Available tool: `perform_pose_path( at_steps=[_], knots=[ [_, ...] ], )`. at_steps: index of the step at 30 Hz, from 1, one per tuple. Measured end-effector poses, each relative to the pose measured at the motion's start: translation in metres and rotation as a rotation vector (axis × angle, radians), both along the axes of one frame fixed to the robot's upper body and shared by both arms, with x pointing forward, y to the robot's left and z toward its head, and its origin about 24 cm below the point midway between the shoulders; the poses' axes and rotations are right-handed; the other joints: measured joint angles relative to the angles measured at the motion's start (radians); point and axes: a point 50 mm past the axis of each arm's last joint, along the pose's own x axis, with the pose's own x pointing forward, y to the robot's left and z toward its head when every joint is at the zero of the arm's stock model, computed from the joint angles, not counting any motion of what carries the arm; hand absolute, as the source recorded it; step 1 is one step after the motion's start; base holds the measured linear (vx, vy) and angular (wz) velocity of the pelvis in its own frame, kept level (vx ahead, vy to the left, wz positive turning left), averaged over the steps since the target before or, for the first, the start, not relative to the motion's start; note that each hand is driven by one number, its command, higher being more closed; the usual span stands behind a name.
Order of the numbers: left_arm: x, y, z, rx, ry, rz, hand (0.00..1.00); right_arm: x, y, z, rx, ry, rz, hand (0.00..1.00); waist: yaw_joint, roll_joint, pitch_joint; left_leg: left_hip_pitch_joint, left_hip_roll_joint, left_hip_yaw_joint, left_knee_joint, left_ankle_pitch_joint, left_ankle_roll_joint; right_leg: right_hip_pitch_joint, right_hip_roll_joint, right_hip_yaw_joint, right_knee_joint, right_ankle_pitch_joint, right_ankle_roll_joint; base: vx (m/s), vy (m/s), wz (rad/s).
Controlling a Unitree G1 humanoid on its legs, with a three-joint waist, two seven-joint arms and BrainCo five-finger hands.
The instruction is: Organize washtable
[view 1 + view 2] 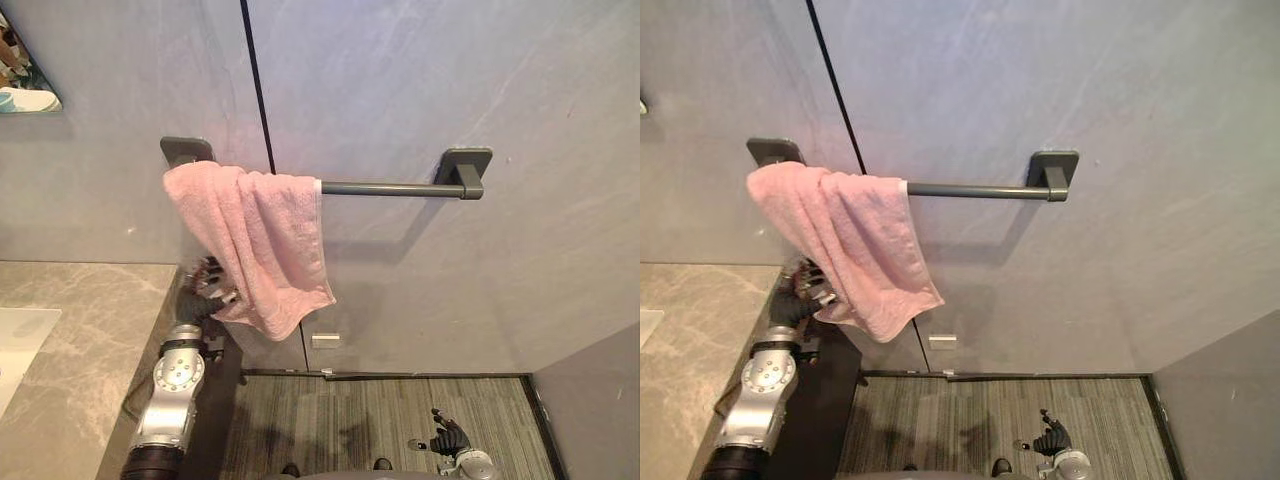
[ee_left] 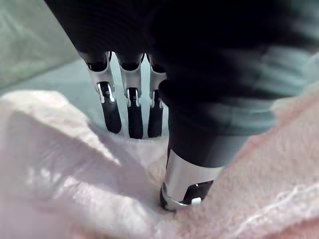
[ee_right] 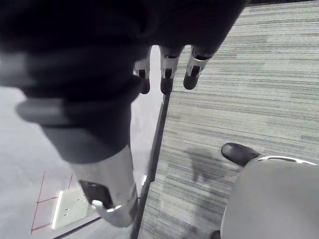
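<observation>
Left wrist view has my left hand (image 2: 199,129) at the pink towel (image 2: 75,189): fingers (image 2: 133,112) straight and side by side, thumb tip resting on the cloth, nothing pinched yet; the head views add what it lacks, that the towel hangs bunched at the left end of the grey wall bar (image 1: 390,188), its lower corner beside my hand, just past the marble counter (image 1: 80,330); soft, light and limp, I judge, and apt to slide off the bar, so take a hanging edge; my right hand (image 1: 448,437) hangs low over the floor, fingers relaxed.
</observation>
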Motion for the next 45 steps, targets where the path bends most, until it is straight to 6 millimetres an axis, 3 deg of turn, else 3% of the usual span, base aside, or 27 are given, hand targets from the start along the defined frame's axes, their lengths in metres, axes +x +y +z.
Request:
perform_pose_path(
  at_steps=[4, 15, 21, 27, 36, 45],
  knots=[
    [0.001, -0.001, -0.004, -0.014, 0.015, 0.006, 1.00, -0.001, 0.000, 0.000, 0.000, 0.002, -0.001, 0.00, -0.021, -0.003, -0.002, 0.005, 0.000, 0.004, -0.005, 0.000, 0.000, 0.001, 0.000, 0.003, -0.002, 0.000, 0.000, -0.02, -0.011, -0.02],
    [0.002, 0.001, -0.001, -0.017, 0.000, 0.020, 1.00, 0.011, 0.001, 0.006, -0.001, -0.052, 0.003, 0.00, -0.023, -0.003, -0.001, 0.015, -0.001, 0.007, -0.016, 0.000, 0.000, 0.013, 0.000, 0.004, -0.018, 0.005, 0.001, -0.01, -0.006, 0.00],
    [0.003, -0.002, 0.003, -0.034, -0.027, 0.020, 1.00, 0.067, 0.018, 0.057, 0.020, -0.389, 0.096, 0.00, -0.039, -0.004, -0.001, 0.012, 0.000, 0.010, -0.013, 0.000, 0.000, 0.009, 0.001, 0.007, -0.016, 0.007, 0.002, -0.05, -0.024, -0.02],
    [0.005, -0.019, 0.021, -0.072, -0.116, -0.021, 1.00, 0.103, 0.054, 0.112, 0.089, -0.679, 0.271, 0.00, -0.020, -0.003, 0.002, -0.007, 0.005, 0.029, 0.021, -0.017, 0.005, -0.009, 0.003, 0.037, -0.009, 0.006, 0.002, -0.03, -0.022, -0.13],
    [0.001, -0.033, 0.045, -0.138, -0.248, -0.057, 1.00, 0.128, 0.106, 0.174, 0.255, -0.940, 0.530, 0.00, -0.015, 0.000, 0.008, 0.002, 0.002, 0.031, 0.022, -0.022, 0.008, -0.009, 0.000, 0.045, 0.006, 0.001, 0.009, -0.03, -0.013, -0.02],
    [-0.005, -0.042, 0.038, -0.195, -0.236, -0.064, 1.00, 0.139, 0.124, 0.200, 0.315, -1.034, 0.612, 0.00, 0.002, 0.003, 0.011, 0.001, 0.001, 0.021, 0.018, -0.022, 0.008, -0.010, -0.004, 0.037, 0.022, -0.011, 0.017, -0.04, -0.018, 0.03]
  ],
)
